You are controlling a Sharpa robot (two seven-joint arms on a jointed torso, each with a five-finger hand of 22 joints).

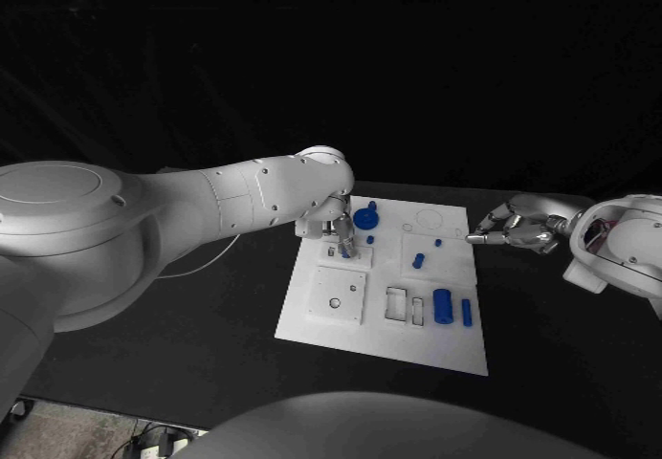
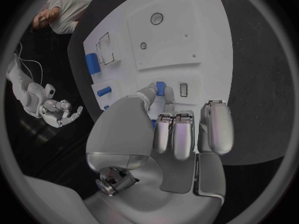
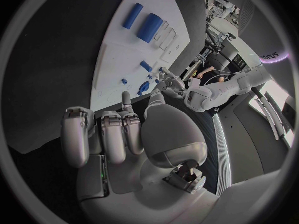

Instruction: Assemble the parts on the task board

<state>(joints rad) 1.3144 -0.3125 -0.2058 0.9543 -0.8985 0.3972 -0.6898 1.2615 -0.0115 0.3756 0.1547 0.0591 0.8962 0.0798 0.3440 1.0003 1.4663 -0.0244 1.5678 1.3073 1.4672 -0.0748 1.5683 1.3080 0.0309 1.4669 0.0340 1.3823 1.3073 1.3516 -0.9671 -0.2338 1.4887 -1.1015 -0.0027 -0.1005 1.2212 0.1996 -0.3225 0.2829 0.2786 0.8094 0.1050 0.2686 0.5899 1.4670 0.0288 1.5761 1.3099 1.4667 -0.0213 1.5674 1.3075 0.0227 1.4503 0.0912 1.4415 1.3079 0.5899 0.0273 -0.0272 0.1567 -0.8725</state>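
- White rectangular task board [image 1: 320,320] lay on the black surface [image 1: 180,363].
- Left hand [image 1: 336,228] pinched a small blue peg [image 2: 161,88] over the board.
- Right hand [image 1: 508,232] hovered beside the board's edge, fingers curled, holding nothing.

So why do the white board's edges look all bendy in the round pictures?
The left wrist view and right wrist view come through fisheye lenses, so the task board's straight edges curve there and a dark ring frames each circle; in the head view the same board keeps straight edges, bright against the black table.
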